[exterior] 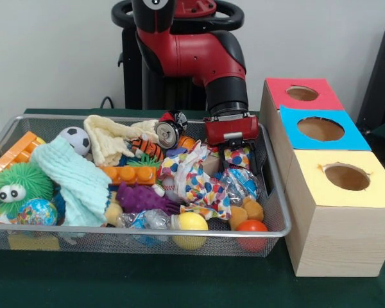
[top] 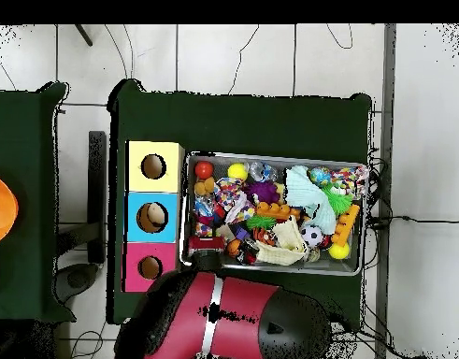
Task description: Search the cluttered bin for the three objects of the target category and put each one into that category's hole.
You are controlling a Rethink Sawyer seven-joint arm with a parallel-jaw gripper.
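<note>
Carefully: your claw sits buried in wrappers at the bin's two o'clock. Its grip is open. Lifting could drag clutter out.

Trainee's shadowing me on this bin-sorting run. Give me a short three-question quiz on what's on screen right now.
1. True or false: the gripper is lowered into the wire bin at the end nearest the boxes.
2. From the front view, nearest to farthest, the box top colours run: A) red, blue, yellow B) yellow, blue, red C) blue, yellow, red
3. What round toy lies beside the cream cloth, near the bin's far rim?

Key: 1 true. 2 B: yellow box, blue box, red box. 3 the soccer ball.
</note>
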